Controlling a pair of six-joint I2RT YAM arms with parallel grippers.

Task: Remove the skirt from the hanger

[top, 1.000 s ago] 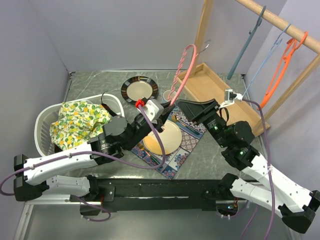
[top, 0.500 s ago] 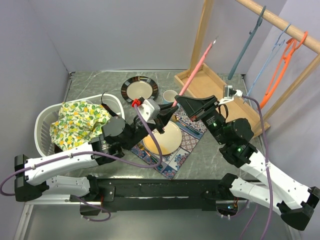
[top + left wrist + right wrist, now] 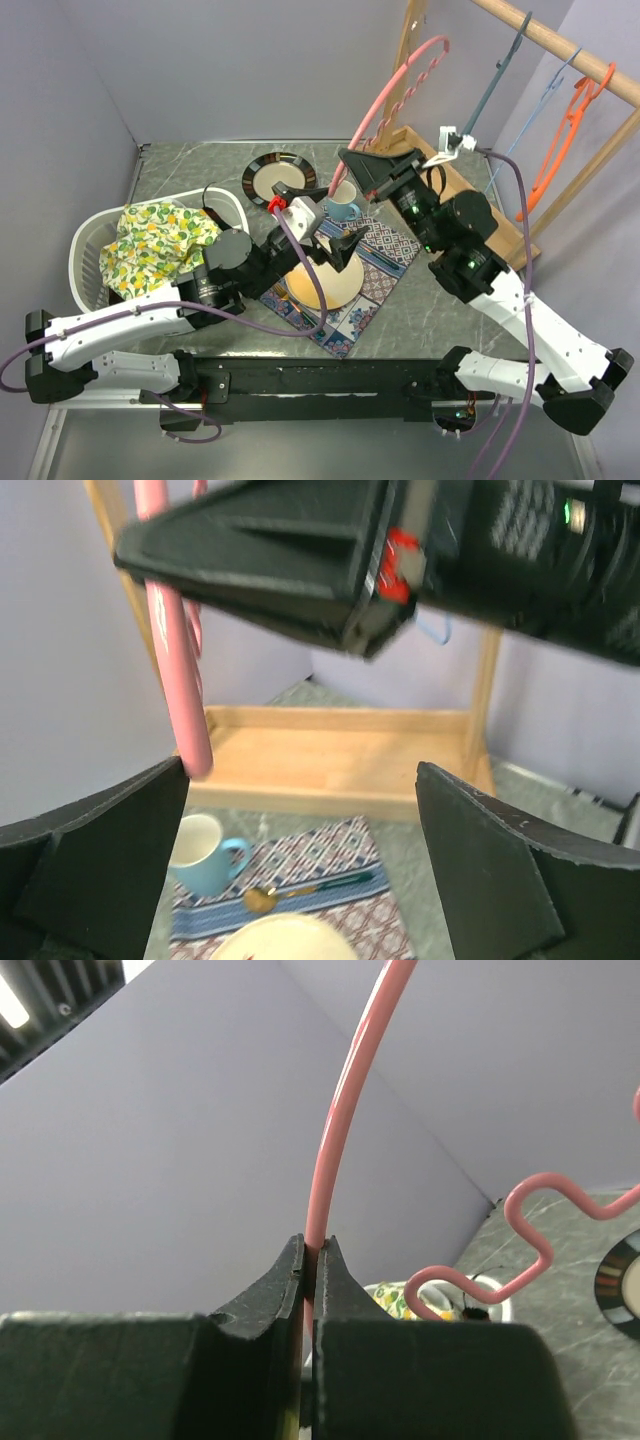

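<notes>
Top external view: the pink hanger (image 3: 395,85) has changed hands within the last second. A second ago the left jaws were clamped on it high over the patterned placemat (image 3: 385,260), with the right jaws only partly closed beside it. Now the right jaws are shut on the hanger's thin pink wire, which the right wrist view shows pinched between the two pads. The left jaws have sprung wide open and hold nothing, hanging above the cream plate (image 3: 320,280) and the blue mug (image 3: 343,208). The left wrist view looks ahead past its spread fingers at the underside of the right jaws and the pink rod.

The hanger has also risen. It stood by the wooden tray (image 3: 340,760) and now tilts up and back toward the wooden rail (image 3: 560,45), where other hangers are hooked.

The hanger is bare. The skirt (image 3: 160,240), yellow with a lemon print, lies bunched in the white laundry basket (image 3: 85,245) at the left of the surface, well apart from the right arm.

The removal itself looks done. What remains is probably returning the empty hanger to the rail, which the right arm alone now has to manage.
</notes>
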